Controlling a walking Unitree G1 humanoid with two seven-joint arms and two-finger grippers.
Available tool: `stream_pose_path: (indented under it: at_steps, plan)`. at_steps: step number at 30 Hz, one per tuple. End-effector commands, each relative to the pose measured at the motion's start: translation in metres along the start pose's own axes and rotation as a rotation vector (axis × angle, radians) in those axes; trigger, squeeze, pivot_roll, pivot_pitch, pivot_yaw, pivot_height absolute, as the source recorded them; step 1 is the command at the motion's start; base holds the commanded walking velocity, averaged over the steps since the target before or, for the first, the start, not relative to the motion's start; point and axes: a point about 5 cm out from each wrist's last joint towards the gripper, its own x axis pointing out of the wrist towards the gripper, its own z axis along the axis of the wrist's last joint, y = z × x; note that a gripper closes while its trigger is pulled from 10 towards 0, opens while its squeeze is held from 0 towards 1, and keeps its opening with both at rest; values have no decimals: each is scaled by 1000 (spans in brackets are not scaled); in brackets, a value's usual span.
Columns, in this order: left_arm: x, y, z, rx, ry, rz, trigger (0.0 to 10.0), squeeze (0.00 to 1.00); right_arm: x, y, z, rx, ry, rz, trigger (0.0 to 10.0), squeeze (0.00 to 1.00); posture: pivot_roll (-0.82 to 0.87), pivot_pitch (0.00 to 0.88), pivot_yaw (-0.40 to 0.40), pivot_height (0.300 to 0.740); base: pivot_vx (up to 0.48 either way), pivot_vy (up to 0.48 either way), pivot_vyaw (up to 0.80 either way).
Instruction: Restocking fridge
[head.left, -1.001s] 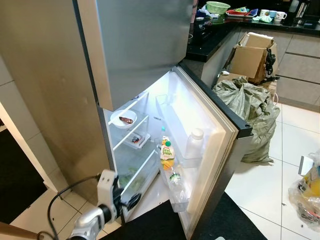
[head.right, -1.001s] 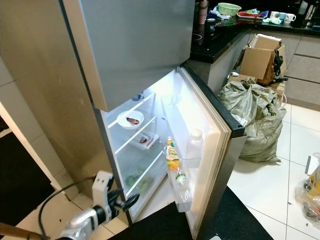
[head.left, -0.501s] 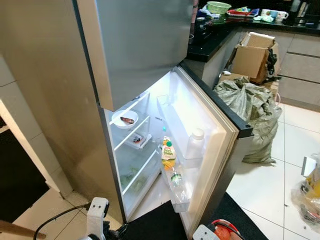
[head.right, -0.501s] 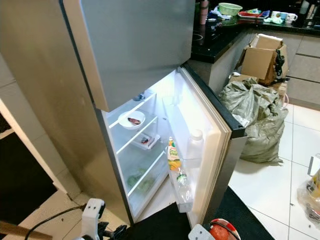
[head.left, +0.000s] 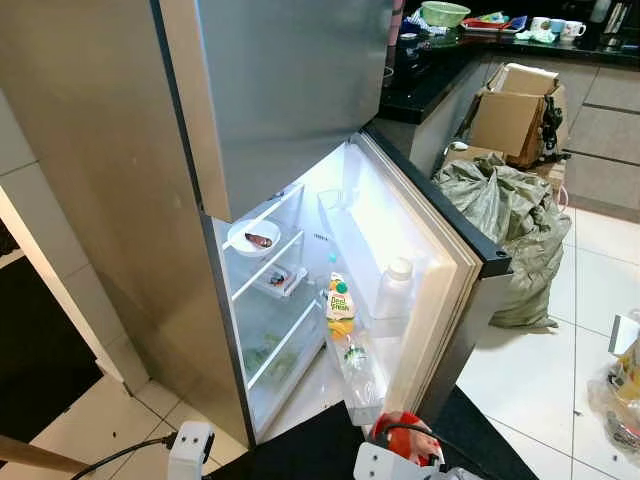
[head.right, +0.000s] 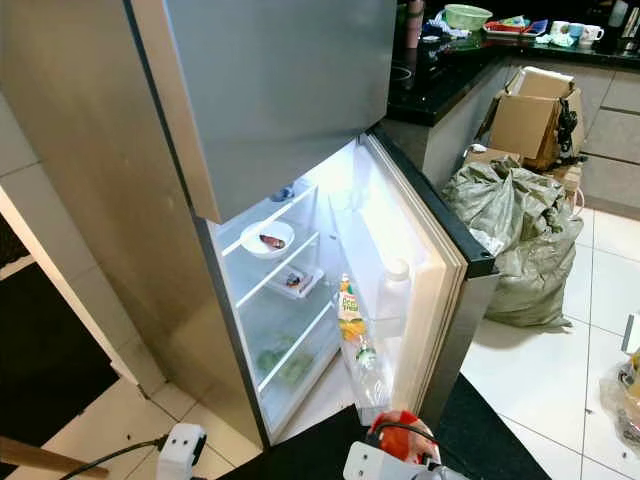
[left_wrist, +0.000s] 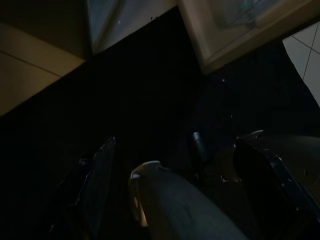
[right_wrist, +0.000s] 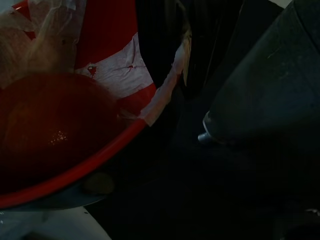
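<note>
The fridge's lower door (head.left: 445, 250) stands wide open. Its bins hold a juice carton (head.left: 340, 300), a white bottle (head.left: 395, 290) and a clear plastic bottle (head.left: 357, 365). On the lit shelves sit a white plate (head.left: 252, 238) with food and a small tub (head.left: 278, 280), and greens lie in the bottom drawer. My right gripper (head.left: 405, 452) is low in front of the door, shut on a red container (head.right: 398, 428) with a white label, which looms large in the right wrist view (right_wrist: 75, 125). My left gripper (left_wrist: 174, 145) hangs open over the dark mat.
A stuffed green sack (head.left: 510, 210) and an open cardboard box (head.left: 510, 105) stand right of the door, under a cluttered black counter (head.left: 420, 80). A plastic bag (head.left: 625, 390) lies on the tiles at far right. A black mat (head.left: 310, 450) lies before the fridge.
My left arm has dropped away from the fridge's bottom edge to the picture's lower border. My right arm has risen into view carrying the red container toward the door.
</note>
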Motion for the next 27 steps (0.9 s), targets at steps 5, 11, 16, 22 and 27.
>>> stream_pose_path:
  at_steps: [5,11,16,22,27]
  plan:
    - [0,-1,-6,-8,23,10,10000,0,-4,-15,7,-191,47,52,10000,0,-29,0,-10,740,0,0,0]
    - [0,-3,-6,-11,22,6,10000,0,-6,-20,6,-294,106,77,10000,0,-27,0,-14,740,0,0,0]
    - [1,-4,-6,-12,22,5,10000,0,-7,-24,5,-340,132,88,10000,0,-26,0,-15,740,0,0,0]
    - [1,-4,-6,-13,20,2,10000,0,-14,-47,6,-400,193,-16,10000,0,-22,0,-15,740,0,0,0]
    - [1,-4,-7,-14,22,1,10000,0,-17,-53,2,-389,212,-41,10000,0,-22,0,-13,740,0,0,0]
